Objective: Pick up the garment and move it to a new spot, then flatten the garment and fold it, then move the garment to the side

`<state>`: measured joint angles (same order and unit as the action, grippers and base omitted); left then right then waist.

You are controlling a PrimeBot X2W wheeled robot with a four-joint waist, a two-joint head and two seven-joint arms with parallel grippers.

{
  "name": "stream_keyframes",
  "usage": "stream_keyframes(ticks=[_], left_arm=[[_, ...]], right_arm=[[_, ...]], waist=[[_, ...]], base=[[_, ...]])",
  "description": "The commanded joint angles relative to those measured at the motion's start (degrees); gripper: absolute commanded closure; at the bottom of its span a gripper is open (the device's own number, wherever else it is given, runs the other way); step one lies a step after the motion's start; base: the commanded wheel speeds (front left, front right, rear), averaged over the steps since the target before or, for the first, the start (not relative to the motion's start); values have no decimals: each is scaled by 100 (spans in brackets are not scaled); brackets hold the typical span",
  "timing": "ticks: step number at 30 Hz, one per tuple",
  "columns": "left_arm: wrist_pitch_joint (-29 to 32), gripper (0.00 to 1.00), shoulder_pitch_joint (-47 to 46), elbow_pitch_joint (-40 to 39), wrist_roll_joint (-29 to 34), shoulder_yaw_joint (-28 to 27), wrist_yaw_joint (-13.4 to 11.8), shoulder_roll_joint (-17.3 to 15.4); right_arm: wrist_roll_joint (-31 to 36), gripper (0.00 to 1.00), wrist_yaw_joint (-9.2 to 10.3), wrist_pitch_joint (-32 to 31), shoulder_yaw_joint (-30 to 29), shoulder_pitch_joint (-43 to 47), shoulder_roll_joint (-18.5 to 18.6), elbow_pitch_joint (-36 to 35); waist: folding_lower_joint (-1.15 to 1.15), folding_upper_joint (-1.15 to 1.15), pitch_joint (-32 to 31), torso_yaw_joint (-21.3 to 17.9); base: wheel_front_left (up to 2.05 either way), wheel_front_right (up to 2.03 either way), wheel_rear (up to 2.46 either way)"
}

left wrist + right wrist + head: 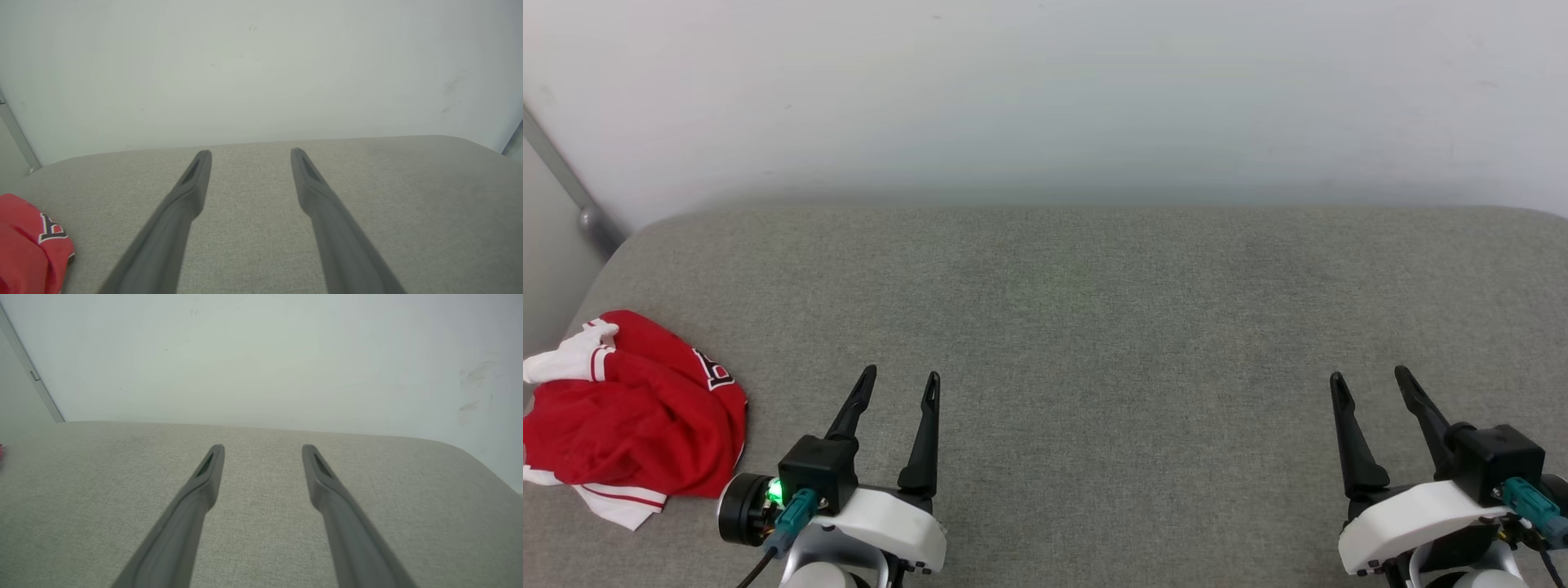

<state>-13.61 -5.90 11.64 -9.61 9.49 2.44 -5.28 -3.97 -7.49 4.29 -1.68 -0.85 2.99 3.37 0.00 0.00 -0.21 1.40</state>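
The garment, a red jersey with white striped sleeves and a bit of black lettering showing, lies crumpled at the near left of the grey cushion. Its red edge with the lettering also shows in the left wrist view, at the lower left. My left gripper stands open just right of the garment, apart from it, with nothing between its fingers. Far to the right, my right gripper is open and empty too, its fingers pointing toward the wall.
A pale wall rises right behind the cushion's far edge. A grey metal rail slants down at the far left corner. The cushion's left edge runs close beside the garment.
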Motion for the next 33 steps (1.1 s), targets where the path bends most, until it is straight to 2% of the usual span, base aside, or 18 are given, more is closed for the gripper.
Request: stream_keyframes(ticks=[1,13,23,33], left_arm=[[-49,0,-67,17,111,15,-32,2],[-173,0,-118,206,411,-3,-66,41],[-168,0,-144,265,250,-77,-47,80],[-168,0,-202,343,200,-99,-60,100]], right_arm=[[78,0,0,42,-14,32,-16,-48],[289,0,1,145,-35,38,-17,-24],[96,0,1,179,-22,-31,-17,57],[173,0,1,191,-77,-59,-17,92]], waist=[[0,0,-2,0],[0,0,6,23],[0,0,36,31],[0,0,61,140]], base=[[0,0,0],[0,0,0],[0,0,0],[0,0,0]])
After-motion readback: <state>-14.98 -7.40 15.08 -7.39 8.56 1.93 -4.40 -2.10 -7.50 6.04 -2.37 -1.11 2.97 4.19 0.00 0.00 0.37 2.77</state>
